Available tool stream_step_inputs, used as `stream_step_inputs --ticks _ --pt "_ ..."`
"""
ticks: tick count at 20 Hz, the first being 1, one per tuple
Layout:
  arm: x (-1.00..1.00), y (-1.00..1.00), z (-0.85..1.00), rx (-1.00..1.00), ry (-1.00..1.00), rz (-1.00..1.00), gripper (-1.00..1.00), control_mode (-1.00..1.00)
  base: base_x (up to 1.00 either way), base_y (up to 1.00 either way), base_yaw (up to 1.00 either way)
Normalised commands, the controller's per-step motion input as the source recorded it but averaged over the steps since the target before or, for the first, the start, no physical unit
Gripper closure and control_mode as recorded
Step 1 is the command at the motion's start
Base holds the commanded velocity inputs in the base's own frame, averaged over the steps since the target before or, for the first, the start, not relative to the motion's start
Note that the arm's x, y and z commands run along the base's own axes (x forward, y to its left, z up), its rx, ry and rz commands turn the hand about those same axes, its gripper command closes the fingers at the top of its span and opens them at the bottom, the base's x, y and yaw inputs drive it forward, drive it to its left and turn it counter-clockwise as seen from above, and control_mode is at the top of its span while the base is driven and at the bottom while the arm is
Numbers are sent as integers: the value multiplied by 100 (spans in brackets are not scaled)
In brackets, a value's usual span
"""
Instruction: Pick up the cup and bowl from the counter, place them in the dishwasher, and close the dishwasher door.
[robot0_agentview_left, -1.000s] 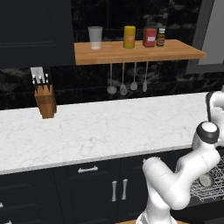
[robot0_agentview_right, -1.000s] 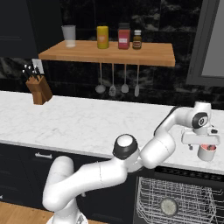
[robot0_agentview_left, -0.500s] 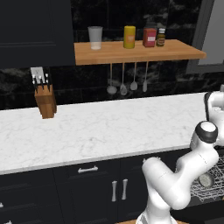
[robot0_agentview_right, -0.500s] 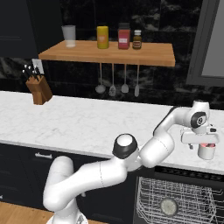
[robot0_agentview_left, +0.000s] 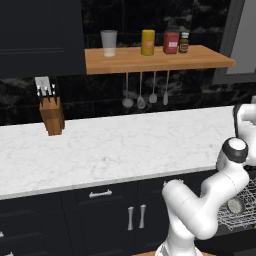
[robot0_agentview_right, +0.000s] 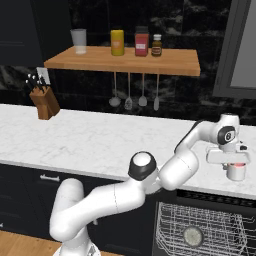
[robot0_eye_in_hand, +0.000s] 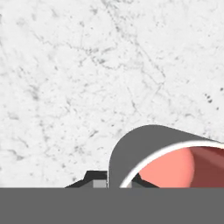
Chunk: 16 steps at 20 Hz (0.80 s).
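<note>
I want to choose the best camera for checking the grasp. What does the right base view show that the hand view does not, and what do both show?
Right base view alone: the wooden shelf, the knife block, and the dishwasher rack below. Hand view alone: a close look at the cup's reddish inside, seen from above. Both: the gripper shut on the cup and the marble counter.

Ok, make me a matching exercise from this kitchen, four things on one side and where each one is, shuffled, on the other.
Things:
1. cup
2. knife block
3. glass tumbler
4. ladles

Places:
A. on the wooden shelf
B. hanging under the shelf
C. in the shut claw
D. on the counter, far left

Pairs: 1-C, 2-D, 3-A, 4-B
</note>
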Motion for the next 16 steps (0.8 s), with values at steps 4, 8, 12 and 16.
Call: stream_step_inputs --ticks 4,8,12,16 --pt "-64 1 1 12 -8 17 100 -100 0 0 0" --pt "-100 9 -7 0 -5 62 100 -100 0 0 0" --pt "-100 19 -3 0 -11 63 100 -100 0 0 0" --pt "-100 27 -1 0 -10 63 100 -100 0 0 0"
